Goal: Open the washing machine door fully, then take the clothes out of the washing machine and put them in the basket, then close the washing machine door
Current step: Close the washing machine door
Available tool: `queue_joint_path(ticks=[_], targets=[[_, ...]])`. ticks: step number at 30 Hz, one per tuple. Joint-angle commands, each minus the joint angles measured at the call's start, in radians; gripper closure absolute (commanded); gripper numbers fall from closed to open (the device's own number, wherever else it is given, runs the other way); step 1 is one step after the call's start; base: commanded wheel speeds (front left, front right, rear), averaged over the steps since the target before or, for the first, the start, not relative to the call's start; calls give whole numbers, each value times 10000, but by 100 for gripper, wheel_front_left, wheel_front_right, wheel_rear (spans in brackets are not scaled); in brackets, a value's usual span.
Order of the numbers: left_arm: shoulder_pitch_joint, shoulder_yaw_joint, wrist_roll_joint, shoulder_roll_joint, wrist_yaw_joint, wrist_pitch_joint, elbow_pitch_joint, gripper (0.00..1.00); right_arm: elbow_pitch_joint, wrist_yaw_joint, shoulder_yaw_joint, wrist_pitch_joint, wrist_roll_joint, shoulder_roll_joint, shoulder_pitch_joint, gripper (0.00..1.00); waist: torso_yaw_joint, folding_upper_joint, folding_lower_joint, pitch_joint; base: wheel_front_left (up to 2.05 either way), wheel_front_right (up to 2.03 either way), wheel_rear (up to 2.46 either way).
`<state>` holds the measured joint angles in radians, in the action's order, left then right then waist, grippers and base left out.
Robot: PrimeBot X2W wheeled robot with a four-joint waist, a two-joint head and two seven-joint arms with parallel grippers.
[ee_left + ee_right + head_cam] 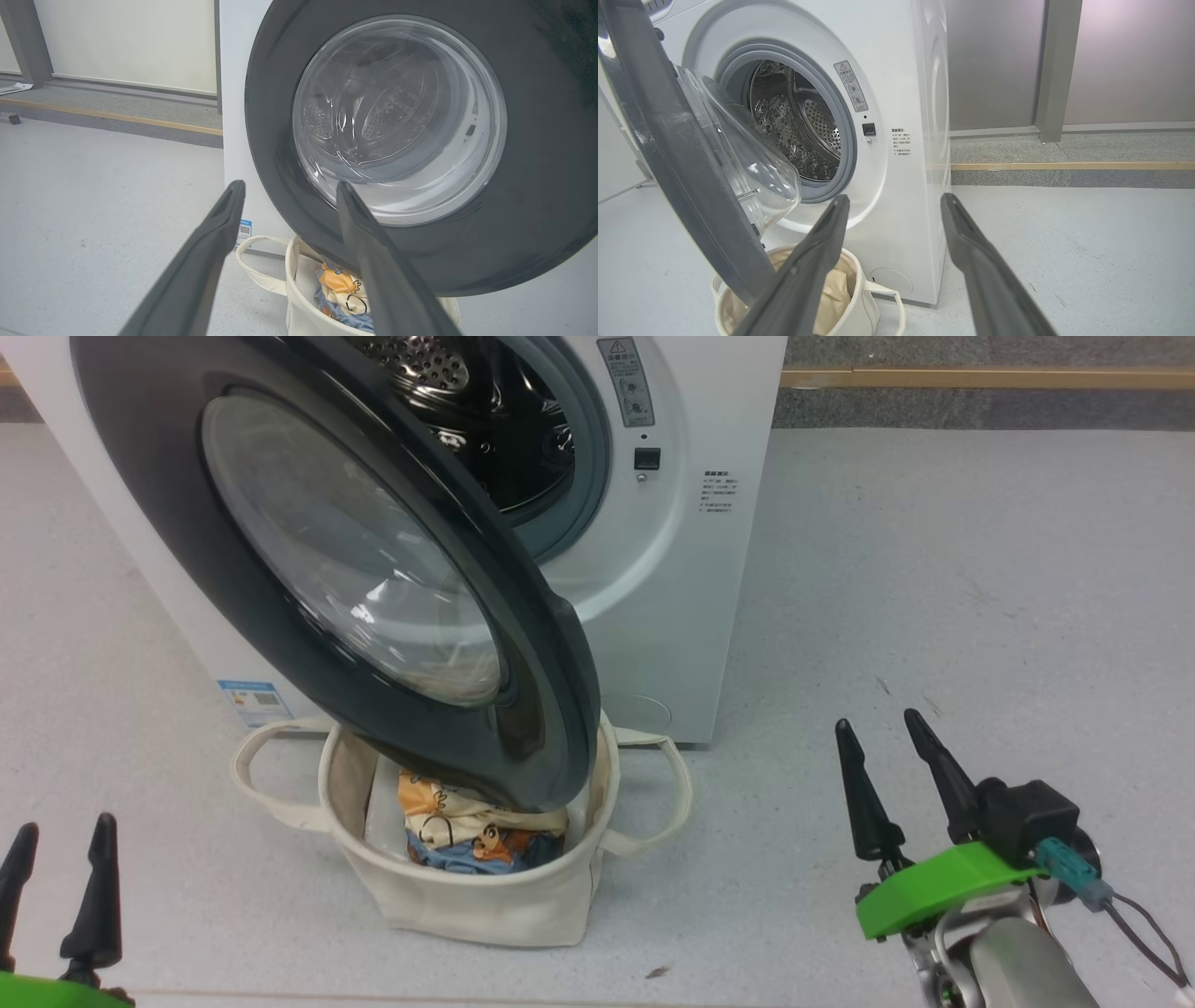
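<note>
We see a pale grey speckled floor (943, 579), with a small brown scrap (658, 973) lying near the bottom edge of the head view. Farther back a thin wooden strip (990, 378) edges a raised grey ledge (1087, 148). On that ledge a grey post (1057, 70) stands against pale wall panels (126, 42). Something flat and white (14, 87) lies at the far left of the left wrist view.

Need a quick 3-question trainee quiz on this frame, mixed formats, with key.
1. True or false: the washing machine door is shut.
2. Where are the clothes? A) drum B) basket C) floor
3. Fill in: the left tool and right tool both stand ___, holding nothing.
Key: 1 false; 2 B; 3 open.
</note>
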<state>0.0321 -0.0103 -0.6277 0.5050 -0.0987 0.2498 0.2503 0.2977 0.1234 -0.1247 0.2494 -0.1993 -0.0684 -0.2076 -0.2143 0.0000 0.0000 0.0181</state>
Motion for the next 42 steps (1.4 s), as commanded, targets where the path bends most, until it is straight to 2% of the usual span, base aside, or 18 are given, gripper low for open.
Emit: queue_joint_path(ticks=[1,28,29,30,31,32,42], targets=[[615,-420,168,308,-40,120,-141,0,-250,73,-163,124,112,97,-234,0,-7,0,0,10,0,0,0],[1004,12,542,-103,-301,120,387,0,-70,73,-283,124,188,124,-274,0,26,0,0,-90,0,0,0],[1015,16,543,-110,-303,120,387,0,-65,73,-272,124,183,125,-276,4,35,0,0,-88,0,0,0],[1024,19,542,-120,-305,120,386,0,-59,73,-286,124,172,125,-274,51,43,0,0,-87,0,0,0],[1029,18,537,-129,-307,120,386,0,-49,73,-293,124,158,126,-267,91,48,0,0,-85,0,0,0],[1031,21,531,-138,-308,120,390,0,-34,73,-295,124,153,124,-265,100,53,0,0,-86,0,0,0],[1044,129,583,-318,-317,120,426,0,-569,73,-21,124,-213,141,-456,100,273,0,0,-65,0,0,0]])
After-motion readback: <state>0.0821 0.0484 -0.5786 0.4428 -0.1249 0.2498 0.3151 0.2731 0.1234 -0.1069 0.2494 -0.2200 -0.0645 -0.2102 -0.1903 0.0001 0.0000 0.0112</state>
